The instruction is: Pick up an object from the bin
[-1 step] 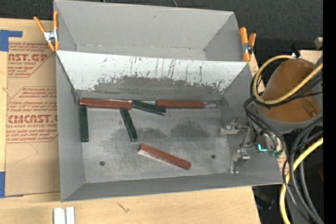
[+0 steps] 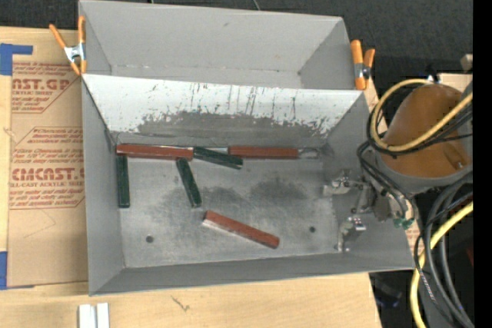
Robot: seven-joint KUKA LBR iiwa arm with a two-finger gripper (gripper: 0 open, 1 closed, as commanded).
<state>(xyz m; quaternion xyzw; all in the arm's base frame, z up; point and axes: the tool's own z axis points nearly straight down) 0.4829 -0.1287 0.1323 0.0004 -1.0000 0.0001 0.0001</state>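
My gripper [image 2: 339,215] hangs low over the right end of the bin floor. Its two metal fingers [image 2: 336,186] are spread apart, open, with nothing between them. The nearest loose thing is a red-brown flat stick [image 2: 240,230], lying slanted on the floor to the gripper's left, well apart from it. Along the foot of the back wall lies another red-brown stick [image 2: 265,154], up and to the left of the gripper. A dark green stick [image 2: 188,182] lies tilted in the middle of the floor.
At the back left, a long red-brown stick [image 2: 154,152] and a dark green stick [image 2: 217,158] lie along the wall. One more dark green stick [image 2: 123,182] lies upright by the left wall. The arm with its orange cover and cables stands at the bin's right rim.
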